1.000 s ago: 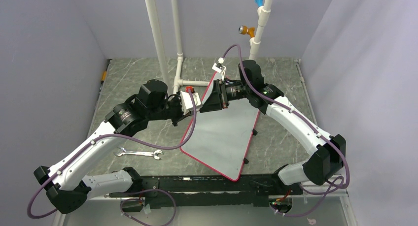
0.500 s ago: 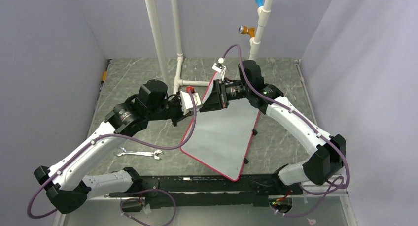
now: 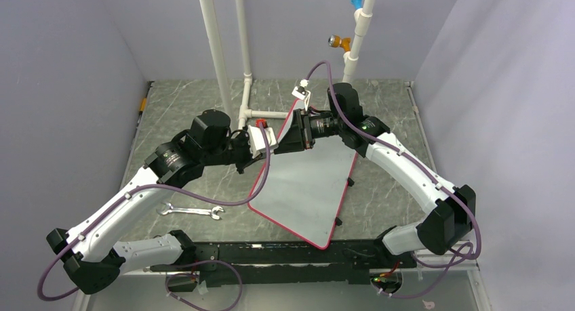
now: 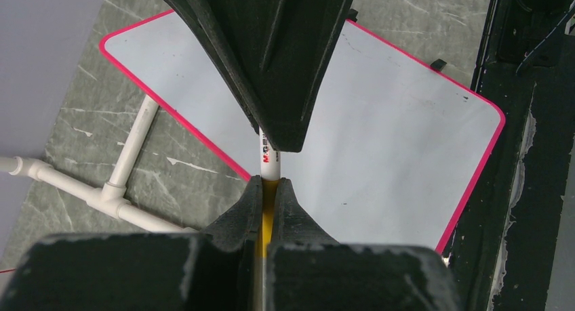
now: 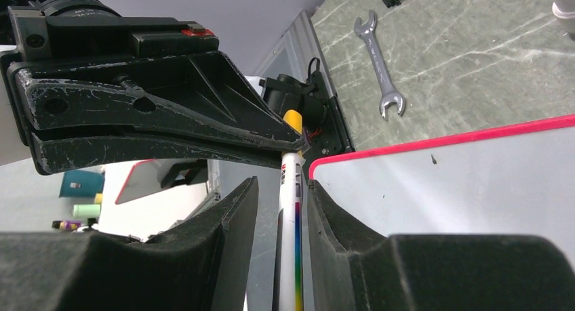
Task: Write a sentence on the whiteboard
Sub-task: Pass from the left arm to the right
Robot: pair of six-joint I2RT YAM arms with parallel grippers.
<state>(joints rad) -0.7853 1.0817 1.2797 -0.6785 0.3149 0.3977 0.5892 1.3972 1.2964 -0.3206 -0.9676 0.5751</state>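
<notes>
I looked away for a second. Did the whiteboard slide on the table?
No. In the top view the whiteboard sits just as before, its far corner by the white pipe, with the same gap to the wrench.

Far left corner of the whiteboard obstructed: left gripper and right gripper meet above it, left jaws closed on one marker, right jaws still part open around it. White pipe frame stands just beyond that corner. Near half of the board lies open. Wrench lies on the surface to the left, apart from the board.
</notes>
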